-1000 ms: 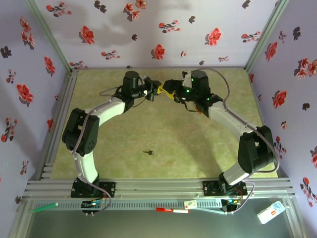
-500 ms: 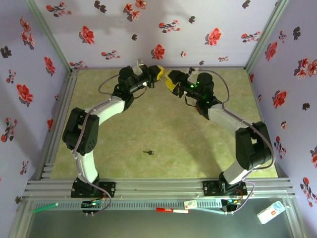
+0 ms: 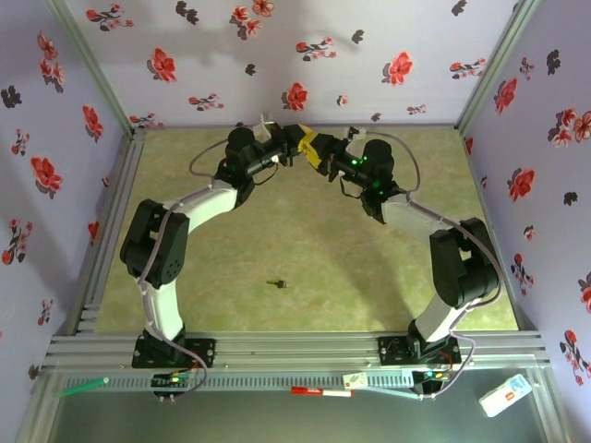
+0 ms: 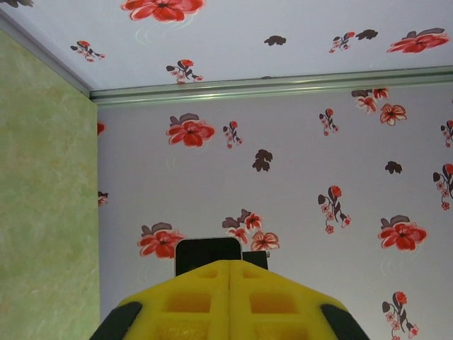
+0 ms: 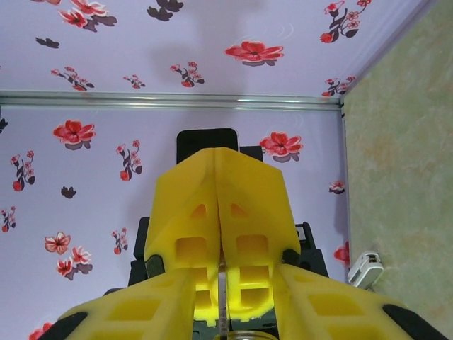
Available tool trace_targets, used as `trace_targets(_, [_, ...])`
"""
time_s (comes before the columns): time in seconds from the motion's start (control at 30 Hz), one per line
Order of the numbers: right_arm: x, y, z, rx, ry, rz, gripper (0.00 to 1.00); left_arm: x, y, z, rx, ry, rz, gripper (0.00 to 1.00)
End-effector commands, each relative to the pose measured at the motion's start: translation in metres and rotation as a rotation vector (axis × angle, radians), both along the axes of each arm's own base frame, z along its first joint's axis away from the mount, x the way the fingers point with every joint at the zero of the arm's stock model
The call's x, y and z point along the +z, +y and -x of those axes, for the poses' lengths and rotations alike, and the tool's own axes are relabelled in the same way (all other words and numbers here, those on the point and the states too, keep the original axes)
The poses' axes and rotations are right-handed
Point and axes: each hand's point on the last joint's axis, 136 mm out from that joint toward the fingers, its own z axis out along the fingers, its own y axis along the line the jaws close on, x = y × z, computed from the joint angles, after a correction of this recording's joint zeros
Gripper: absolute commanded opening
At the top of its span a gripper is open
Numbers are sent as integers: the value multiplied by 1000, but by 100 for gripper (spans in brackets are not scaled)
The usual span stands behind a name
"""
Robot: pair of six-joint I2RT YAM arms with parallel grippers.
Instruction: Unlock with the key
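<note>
While both arms arch toward the far side of the enclosure, the key (image 3: 275, 283), a tiny dark sliver with a blackish head, lies flat and alone on the mottled green-and-cream table (image 3: 323, 249), in its near half, roughly midway between the two arm bases and well apart from either hand. At the far end of the table, seen from overhead, the two yellow-tipped hands meet nose to nose just in front of the back wall. The left gripper (image 4: 230, 263) is closed, its blocky yellow plastic fingers, moulded with square recesses, pressed flush along a straight centre seam into a single wedge. The right gripper (image 5: 233, 273) stands narrowly parted, its two ribbed yellow fingers flanking a slim gap; the left hand's closed wedge sits directly ahead of that gap, and whether the fingers touch it cannot be told. A thin pale line runs down the gap, too fine to identify. The arms themselves are glossy white shells with bulky black joints and looping grey cables. Pale lilac wallpaper (image 3: 212, 55) printed with red and dark blossoms lines the walls, and ribbed aluminium rails (image 3: 277, 351) frame the near edge, where a slim red-and-white pen (image 3: 321, 392) rests on the ledge.
</note>
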Motion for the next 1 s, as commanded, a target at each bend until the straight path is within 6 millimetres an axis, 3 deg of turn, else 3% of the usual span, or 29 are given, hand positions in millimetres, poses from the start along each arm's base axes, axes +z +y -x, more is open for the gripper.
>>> trace_targets(0.0, [6, 4, 3, 12, -34, -21, 29, 16, -5, 1, -12, -67, 13, 0])
trace_targets(0.33, [8, 5, 7, 25, -38, -9, 1, 8, -5, 2, -12, -63, -2, 0])
trace_targets(0.53, [9, 6, 9, 37, -38, 4, 0, -1, 0, 2, 7, -53, -26, 1])
trace_targets(0.63, [9, 6, 10, 42, -35, 25, 0, -4, 11, -1, 30, -48, -66, 32])
trace_targets(0.7, [7, 6, 12, 48, -27, 66, 0, -9, 30, -5, 67, -24, -136, 52])
trace_targets(0.77, [4, 5, 15, 57, -20, 122, 0, -20, 57, -7, 112, 28, -236, 65])
trace_targets(0.87, [-4, 2, 22, 75, -14, 255, 0, -41, 117, 3, 194, 127, -427, 77])
trace_targets(0.97, [-9, -3, 30, 105, -12, 376, 0, -71, 190, 35, 250, 295, -723, 84])
